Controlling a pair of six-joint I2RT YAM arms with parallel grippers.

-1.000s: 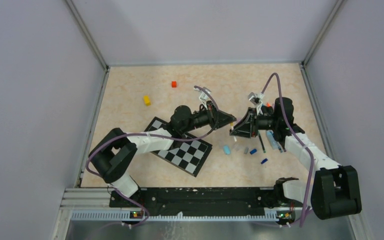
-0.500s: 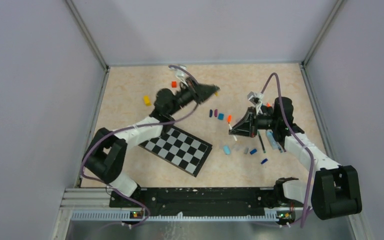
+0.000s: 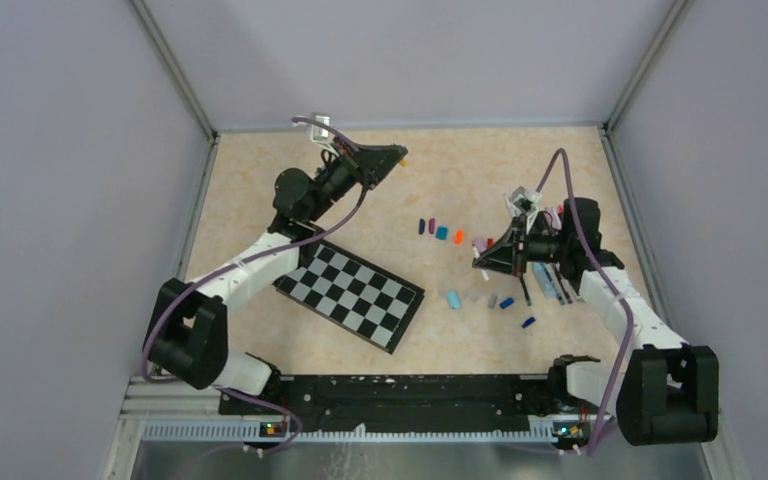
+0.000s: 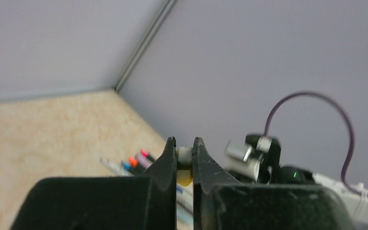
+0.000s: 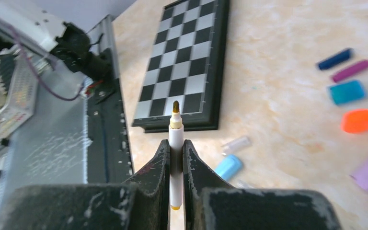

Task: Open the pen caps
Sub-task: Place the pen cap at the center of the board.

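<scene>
Light-blue cap [image 3: 453,299] lies loose toward the table's [image 3: 520,170] near edge, right of the chessboard [image 3: 360,298]. A few more small caps trail off to its right.

Just beyond them, right gripper [image 5: 174,143] is clamped on a white pen [image 5: 175,130], jaws narrow on the barrel. Pen's long axis runs crosswise to the fingers, bare amber nib pointing toward the table's far edge. No cap on it.

Laid-down pens [image 3: 545,282] sit under the right arm near the right edge. Cannot tell whether any of them are capped.

Mid-table, a row of loose caps [image 3: 440,232] (dark blue, purple, teal, orange) lies between the two grippers, closer to the right one.

Farthest out, left gripper [image 4: 185,143] hangs raised near the far edge, left of centre. It pinches a small white-and-yellow cap [image 4: 184,154] at its fingertips. Cap and pen are well apart.

Judgement: the pull looks done and the held cap needs setting down. The row lies right and nearward of the left gripper, so that arm must swing in toward centre.
</scene>
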